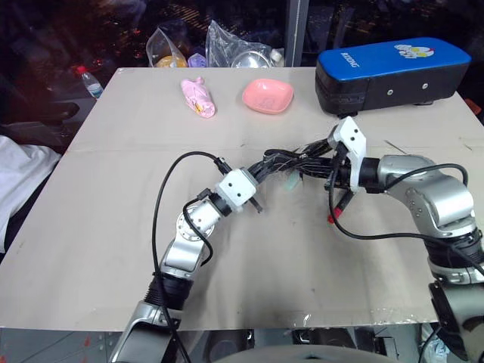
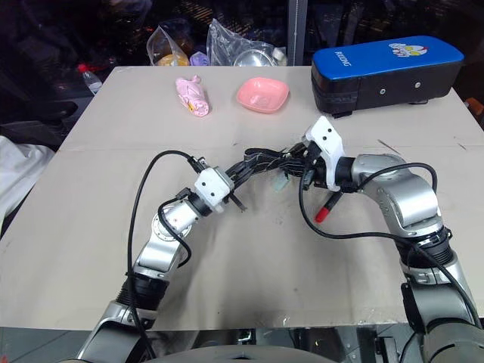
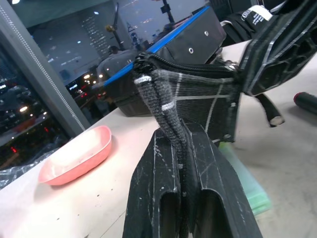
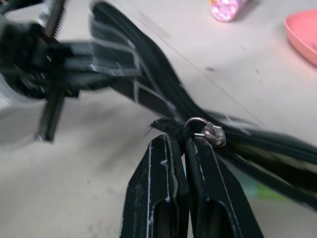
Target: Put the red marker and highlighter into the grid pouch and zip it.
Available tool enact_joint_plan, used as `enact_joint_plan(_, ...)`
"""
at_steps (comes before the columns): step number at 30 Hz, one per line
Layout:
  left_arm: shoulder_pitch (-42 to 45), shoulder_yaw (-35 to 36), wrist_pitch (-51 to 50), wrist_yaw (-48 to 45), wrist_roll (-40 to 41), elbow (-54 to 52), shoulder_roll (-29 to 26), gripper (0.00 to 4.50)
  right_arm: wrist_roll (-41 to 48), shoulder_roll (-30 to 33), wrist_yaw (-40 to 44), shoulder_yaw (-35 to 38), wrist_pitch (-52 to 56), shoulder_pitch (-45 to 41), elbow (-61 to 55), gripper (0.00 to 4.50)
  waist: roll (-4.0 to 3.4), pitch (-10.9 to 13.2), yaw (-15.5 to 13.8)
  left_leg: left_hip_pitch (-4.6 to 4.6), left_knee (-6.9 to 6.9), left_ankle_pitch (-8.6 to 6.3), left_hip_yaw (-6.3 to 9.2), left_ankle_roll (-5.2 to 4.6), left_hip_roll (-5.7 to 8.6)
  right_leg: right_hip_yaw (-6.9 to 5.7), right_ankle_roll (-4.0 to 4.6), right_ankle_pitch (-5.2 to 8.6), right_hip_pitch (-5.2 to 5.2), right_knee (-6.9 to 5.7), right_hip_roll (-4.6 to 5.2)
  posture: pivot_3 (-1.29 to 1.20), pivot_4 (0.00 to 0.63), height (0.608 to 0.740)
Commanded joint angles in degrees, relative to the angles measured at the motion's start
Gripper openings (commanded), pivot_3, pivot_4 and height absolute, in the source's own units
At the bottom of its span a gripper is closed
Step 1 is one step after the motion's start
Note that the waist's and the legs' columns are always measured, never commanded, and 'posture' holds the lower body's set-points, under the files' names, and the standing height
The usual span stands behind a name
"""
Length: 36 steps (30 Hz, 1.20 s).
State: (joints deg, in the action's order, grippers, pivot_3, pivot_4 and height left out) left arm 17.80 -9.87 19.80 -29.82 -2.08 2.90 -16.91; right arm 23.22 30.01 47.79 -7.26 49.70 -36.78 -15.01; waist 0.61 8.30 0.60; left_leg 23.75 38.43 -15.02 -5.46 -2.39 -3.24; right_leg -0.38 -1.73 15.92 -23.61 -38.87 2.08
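Beige cardboard-covered tabletop (image 1: 91, 227) lay under both arms. Nearest, the left gripper (image 3: 184, 163) was clenched on one end of the flat black fabric grid pouch (image 3: 198, 99) with white lines, held above the table between the two grippers. The right gripper (image 4: 184, 144) pinched the pouch's black zipper pull cord (image 4: 171, 128). Below them lay the slim red marker (image 1: 338, 208) and the mint-blue highlighter (image 1: 291, 183). Farther back sat a pink bowl (image 1: 268, 95) and a big blue-and-black padded case (image 1: 389, 72).
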Motion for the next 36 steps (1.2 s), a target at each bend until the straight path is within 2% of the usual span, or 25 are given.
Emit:
enact_joint_plan(1,0.3,-1.3,1.9,-1.0,0.0,-1.2,0.0,0.00,1.9,-1.1,-0.2,-0.4,0.1,-2.3,-3.2,0.12,0.00,0.0,0.0,0.00,0.00,0.00,0.00,0.00,0.00,0.00,0.00,0.00,0.00,0.00,0.00,0.00,0.150,0.737)
enact_joint_plan(7,0.1,-1.1,1.9,-1.1,0.2,-1.0,-0.2,0.00,2.1,-0.7,0.2,-0.8,0.5,-2.5,-3.9,0.12,0.00,0.0,-0.1,0.02,0.02,-0.01,-0.01,-0.01,0.01,-0.01,0.00,0.00,0.00,0.01,0.02,0.00,0.150,0.737)
enact_joint_plan(8,0.1,-0.9,1.7,-1.0,0.4,-1.0,-0.2,0.00,2.2,0.1,0.7,-0.5,0.7,-2.2,-3.9,0.50,0.00,0.0,-0.1,0.02,0.02,-0.01,-0.01,-0.01,0.01,-0.01,0.00,0.00,0.00,0.01,0.02,0.00,0.150,0.737)
enact_joint_plan(10,0.1,-0.5,1.4,-0.9,0.7,-1.0,-0.1,0.00,2.2,1.3,1.4,0.1,0.6,-1.6,-3.8,0.93,0.00,0.0,-0.1,0.02,0.02,-0.01,0.01,-0.02,0.01,-0.02,0.00,0.00,0.00,0.00,0.02,0.00,0.150,0.737)
enact_joint_plan(13,-0.1,0.6,1.0,-1.6,2.1,-1.3,-0.8,0.00,3.8,4.4,1.7,4.2,1.0,-0.3,-4.2,2.38,0.00,0.0,-0.1,0.02,0.02,-0.04,0.03,-0.07,0.01,-0.04,0.00,0.00,0.01,0.01,0.03,0.00,0.150,0.737)
enact_joint_plan(14,-0.3,0.7,0.8,-2.5,3.0,-1.4,-1.3,0.00,5.7,6.4,3.4,5.4,2.3,0.0,-4.7,2.73,0.00,0.0,-0.3,0.04,0.02,-0.06,0.05,-0.10,0.01,-0.06,0.00,0.00,0.01,0.01,0.04,0.00,0.150,0.737)
enact_joint_plan(15,-0.4,0.7,0.8,-3.3,3.7,-1.5,-1.6,0.00,7.2,7.8,4.7,6.2,3.2,0.2,-5.0,3.26,0.00,0.0,-0.2,0.05,0.03,-0.06,0.05,-0.10,0.02,-0.07,0.00,0.00,0.01,0.02,0.05,0.00,0.150,0.737)
enact_joint_plan(18,-0.6,0.8,0.6,-5.7,5.8,-1.8,-2.6,0.00,9.6,9.8,5.3,8.6,4.1,-0.2,-4.0,3.26,0.00,0.0,-0.1,0.03,0.02,-0.06,0.05,-0.11,0.02,-0.06,0.00,0.00,0.01,0.02,0.06,0.00,0.150,0.737)
enact_joint_plan(21,-0.3,0.9,0.8,-8.3,7.6,-1.5,-3.5,0.00,9.3,8.6,2.0,10.5,3.4,-0.6,-1.0,3.26,0.00,0.0,0.2,0.00,0.02,-0.07,0.06,-0.11,-0.01,-0.05,0.00,0.00,0.02,-0.01,0.03,0.00,0.150,0.737)
enact_joint_plan(24,0.2,1.2,0.9,-10.1,8.9,-1.1,-4.1,0.00,6.9,6.7,-1.8,10.2,1.6,-1.0,2.7,2.50,0.00,0.0,0.1,-0.01,0.02,-0.06,0.07,-0.10,-0.03,-0.02,0.01,0.00,0.02,-0.03,-0.02,0.00,0.150,0.737)
enact_joint_plan(25,0.4,1.3,1.0,-10.5,9.2,-1.0,-4.2,0.00,6.1,6.0,-2.8,9.7,0.6,-1.2,3.8,1.77,0.00,0.0,0.0,0.00,0.02,-0.05,0.05,-0.08,-0.02,-0.03,0.01,0.00,0.01,-0.03,-0.01,0.00,0.150,0.737)
enact_joint_plan(27,0.7,1.4,1.0,-11.2,9.7,-0.8,-4.4,0.00,4.9,4.8,-4.1,8.9,-0.6,-1.6,5.7,1.35,0.00,0.0,0.0,0.02,0.02,0.01,0.04,0.01,-0.01,-0.03,0.01,0.00,0.01,0.01,0.00,0.00,0.150,0.737)
enact_joint_plan(28,0.9,1.5,1.0,-11.3,9.8,-0.6,-4.4,0.00,4.1,4.2,-4.6,8.3,-1.3,-1.7,6.7,0.67,0.00,0.0,0.0,0.03,0.02,0.03,0.00,0.05,0.00,-0.01,0.00,0.00,0.01,0.02,0.00,0.00,0.150,0.737)
enact_joint_plan(30,1.0,1.5,1.0,-11.7,9.9,-0.6,-4.5,0.00,2.3,3.0,-5.2,6.5,-3.1,-1.7,8.2,0.04,0.00,0.0,0.0,0.03,0.02,0.04,0.00,0.07,0.01,-0.01,0.00,0.00,0.01,0.02,0.00,0.00,0.150,0.737)
enact_joint_plan(33,0.9,1.5,1.1,-12.0,10.0,-0.8,-4.6,0.00,0.8,0.8,-5.3,4.2,-5.0,-2.4,9.7,0.04,0.00,0.0,0.1,0.02,0.02,0.04,-0.01,0.07,0.01,-0.01,0.00,0.00,0.01,0.01,-0.01,0.00,0.150,0.737)
enact_joint_plan(36,0.7,1.5,1.1,-12.1,9.9,-1.1,-4.5,0.00,-4.2,1.4,-4.0,-0.7,-10.0,-2.4,11.0,0.04,0.00,0.0,0.0,0.02,0.02,0.04,0.01,0.07,0.00,-0.02,0.00,0.00,0.00,0.01,-0.02,0.00,0.150,0.737)
